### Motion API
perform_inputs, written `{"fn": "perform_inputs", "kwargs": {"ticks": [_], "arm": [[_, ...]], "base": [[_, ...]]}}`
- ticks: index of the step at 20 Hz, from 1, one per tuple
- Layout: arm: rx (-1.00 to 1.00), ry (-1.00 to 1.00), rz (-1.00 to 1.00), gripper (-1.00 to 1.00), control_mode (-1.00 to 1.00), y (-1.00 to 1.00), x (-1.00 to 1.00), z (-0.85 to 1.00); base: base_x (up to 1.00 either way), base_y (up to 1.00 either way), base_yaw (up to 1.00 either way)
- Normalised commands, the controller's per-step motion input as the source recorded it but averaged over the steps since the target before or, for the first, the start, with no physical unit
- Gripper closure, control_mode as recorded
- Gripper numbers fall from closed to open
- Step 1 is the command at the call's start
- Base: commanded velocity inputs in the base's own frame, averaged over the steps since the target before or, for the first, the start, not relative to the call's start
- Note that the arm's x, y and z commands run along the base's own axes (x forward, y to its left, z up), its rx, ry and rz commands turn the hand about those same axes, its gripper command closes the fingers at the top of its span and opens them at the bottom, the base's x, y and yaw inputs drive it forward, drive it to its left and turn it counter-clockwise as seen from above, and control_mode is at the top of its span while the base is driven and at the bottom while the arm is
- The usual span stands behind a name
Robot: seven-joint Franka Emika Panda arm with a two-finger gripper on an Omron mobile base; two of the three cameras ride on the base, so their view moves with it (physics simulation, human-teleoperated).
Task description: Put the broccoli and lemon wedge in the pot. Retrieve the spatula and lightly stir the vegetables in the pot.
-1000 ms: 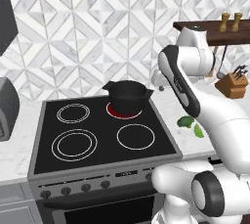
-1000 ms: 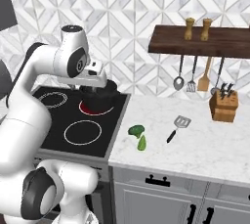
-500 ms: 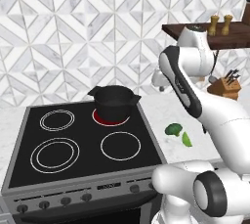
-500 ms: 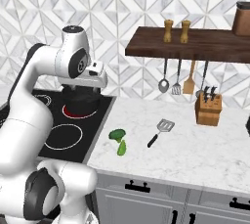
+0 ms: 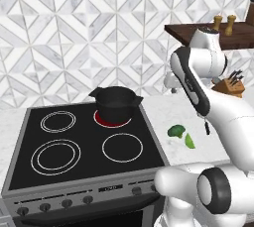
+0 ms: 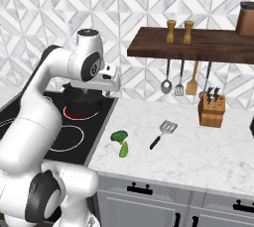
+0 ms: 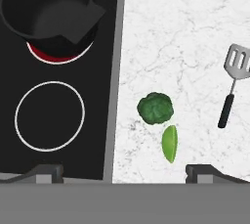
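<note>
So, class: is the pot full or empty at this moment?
Empty. The hand view looks into the pot and shows bare black inside; the broccoli and lemon wedge lie on the counter.

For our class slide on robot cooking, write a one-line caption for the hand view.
Open gripper above broccoli and lemon wedge on marble counter, spatula beside them, empty pot on stove.

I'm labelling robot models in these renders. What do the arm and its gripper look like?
A glossy white arm of rounded, tube-like segments with dark grey discs at the joints. The gripper is a white hand ending in two small dark jaws. No cables are visible, but the arm carries a small printed logo.
</note>
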Motion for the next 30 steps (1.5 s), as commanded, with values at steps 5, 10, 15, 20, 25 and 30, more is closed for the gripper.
{"fn": "perform_inputs", "kwargs": {"ticks": [5, 10, 15, 20, 25, 30], "arm": [[0.00, 0.01, 0.00, -1.00, -1.00, -0.82, 0.00, -0.52], [0.00, 0.03, 0.00, -1.00, -1.00, -0.65, 0.00, -0.62], [0.00, 0.06, 0.00, -1.00, -1.00, -0.27, 0.00, -0.71], [0.00, 0.03, 0.00, -1.00, -1.00, -0.08, 0.00, -0.74], [0.00, 0.00, 0.00, -1.00, -1.00, 0.00, -0.07, -0.55], [-0.03, 0.00, 0.00, -1.00, -1.00, 0.09, 0.00, -0.59]], "base": [[0.00, 0.00, 0.00], [0.00, 0.00, 0.00], [0.00, 0.00, 0.00], [0.00, 0.00, 0.00], [0.00, 0.00, 0.00], [0.00, 0.00, 0.00]]}}
